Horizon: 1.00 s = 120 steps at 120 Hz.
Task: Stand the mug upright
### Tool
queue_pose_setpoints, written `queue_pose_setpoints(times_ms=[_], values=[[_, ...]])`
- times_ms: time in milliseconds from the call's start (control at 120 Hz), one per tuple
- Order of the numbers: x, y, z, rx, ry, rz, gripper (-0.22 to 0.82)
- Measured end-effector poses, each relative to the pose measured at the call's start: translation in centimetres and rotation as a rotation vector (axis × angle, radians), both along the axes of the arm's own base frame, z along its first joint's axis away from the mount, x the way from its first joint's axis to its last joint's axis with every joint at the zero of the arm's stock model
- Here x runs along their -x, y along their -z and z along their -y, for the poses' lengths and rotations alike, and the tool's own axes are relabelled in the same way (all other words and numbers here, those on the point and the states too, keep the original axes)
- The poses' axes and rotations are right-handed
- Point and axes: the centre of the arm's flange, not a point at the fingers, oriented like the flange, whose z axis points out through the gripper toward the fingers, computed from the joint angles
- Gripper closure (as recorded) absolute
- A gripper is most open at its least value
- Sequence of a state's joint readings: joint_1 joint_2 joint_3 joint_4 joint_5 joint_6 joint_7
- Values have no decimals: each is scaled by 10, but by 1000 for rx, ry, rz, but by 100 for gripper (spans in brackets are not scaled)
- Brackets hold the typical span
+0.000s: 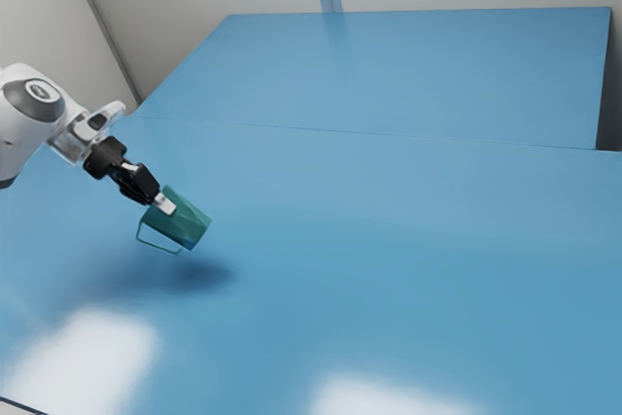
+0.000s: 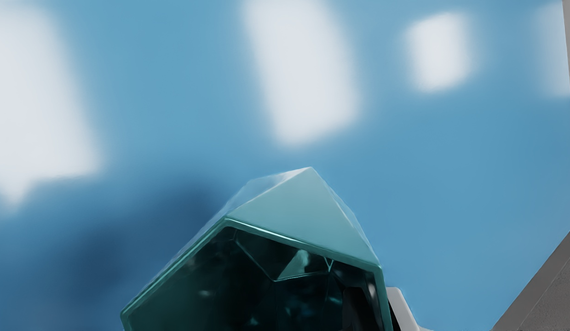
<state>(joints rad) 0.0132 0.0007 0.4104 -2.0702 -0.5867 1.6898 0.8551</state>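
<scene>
Arm in from exterior view's left, hand slanting down toward exterior view's right. Gripper [image 1: 165, 205] pinched on wall of faceted green mug [image 1: 184, 224], one finger inside, one outside. Mug tilted, held above blue table [image 1: 389, 230], mouth toward wrist camera.

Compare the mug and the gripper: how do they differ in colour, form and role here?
The mug is green, while the gripper is black with pale tips. The mug is a hollow, faceted vessel with a handle; the gripper has two fingers. The mug is held, the gripper clamping its wall. Both are tilted, above the table.
</scene>
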Motion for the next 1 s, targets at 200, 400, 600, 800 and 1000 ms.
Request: queue_pose_setpoints(times_ms=[200, 400, 600, 800, 1000], values=[[-17, -17, 4, -242, 17, -22, 78], [-34, -32, 14, -451, 0, -9, 78], [-50, -30, 35, -565, -39, 26, 78], [-61, -4, 74, -584, -57, 32, 78], [-73, 18, 131, -590, -19, 35, 78]])
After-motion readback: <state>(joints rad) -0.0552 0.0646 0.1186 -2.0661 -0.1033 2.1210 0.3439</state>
